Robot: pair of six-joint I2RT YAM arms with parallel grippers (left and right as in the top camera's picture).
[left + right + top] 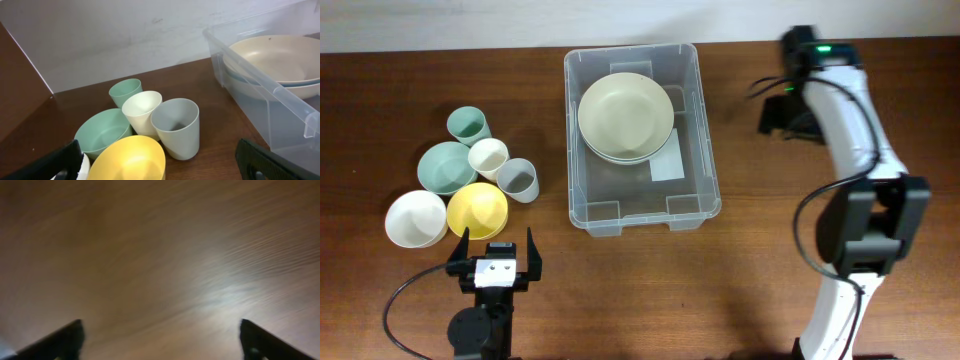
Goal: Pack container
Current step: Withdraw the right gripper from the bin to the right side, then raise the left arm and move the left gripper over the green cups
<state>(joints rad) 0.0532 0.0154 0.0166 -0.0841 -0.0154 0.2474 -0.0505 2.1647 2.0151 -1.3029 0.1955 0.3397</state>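
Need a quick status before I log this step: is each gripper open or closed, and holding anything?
Left gripper: jaws open, holding nothing.
Right gripper: jaws open, holding nothing.

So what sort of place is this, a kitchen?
Probably a robotics lab or test bench, not a kitchen: a left arm and right arm stand at a wooden table by a plain white wall, with plastic bowls and cups set out beside a clear container.
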